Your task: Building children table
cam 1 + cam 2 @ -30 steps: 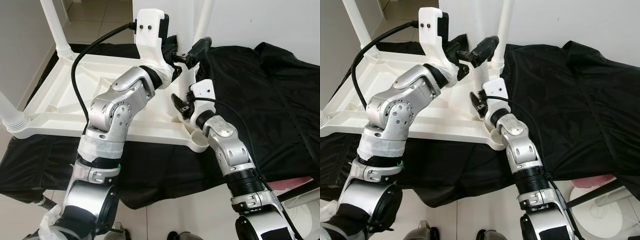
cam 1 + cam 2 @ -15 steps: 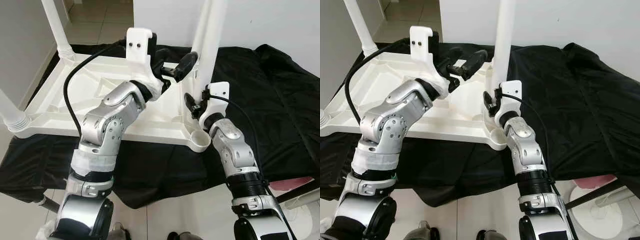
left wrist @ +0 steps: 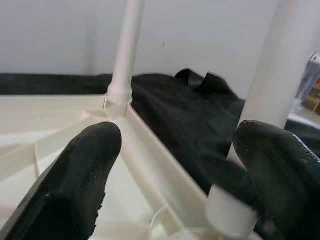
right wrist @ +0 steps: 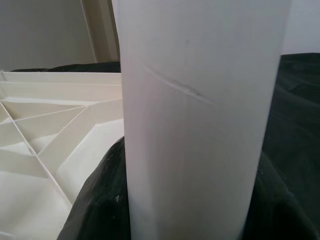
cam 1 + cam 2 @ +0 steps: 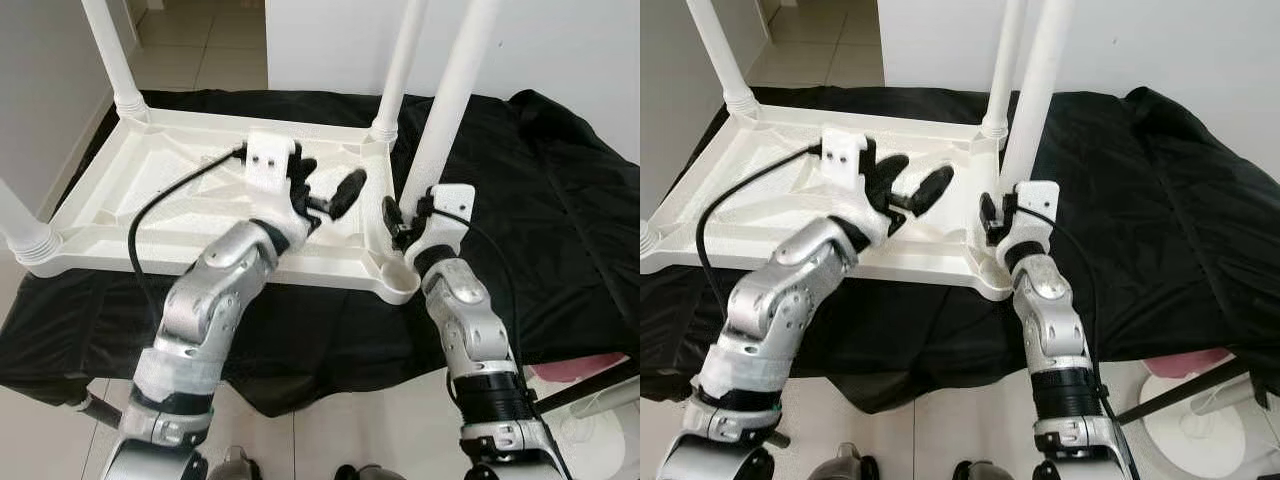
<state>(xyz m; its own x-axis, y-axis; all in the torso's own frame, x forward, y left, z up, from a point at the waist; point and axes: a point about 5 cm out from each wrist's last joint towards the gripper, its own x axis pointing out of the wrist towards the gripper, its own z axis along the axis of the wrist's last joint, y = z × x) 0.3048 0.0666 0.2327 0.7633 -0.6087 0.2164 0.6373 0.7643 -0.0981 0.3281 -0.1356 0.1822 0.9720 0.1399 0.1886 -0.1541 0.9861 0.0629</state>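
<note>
An upturned white plastic table [image 5: 150, 190] is seen lying on a black cloth [image 5: 560, 200] with its ribbed underside facing up. 3 legs are seated upright in corner sockets: 1 at the far left [image 5: 112, 55], 1 at the near left [image 5: 18, 225] and 1 at the far right [image 5: 400, 65]. A 4th leg [image 5: 450, 105] is stood upright at the near right corner, and the right tool [image 5: 402, 222] is clamped on its lower end just above the socket [image 5: 398, 283]; in the right wrist view the white tube [image 4: 200, 120] is shown close, with black fingers [image 4: 95, 200] on either side. The left tool [image 5: 325, 192] is held over the table's underside near that corner, its 2 fingers [image 3: 82, 165] apart and nothing between them. Pale floor tiles [image 5: 200, 45] are visible beyond the table.
</note>
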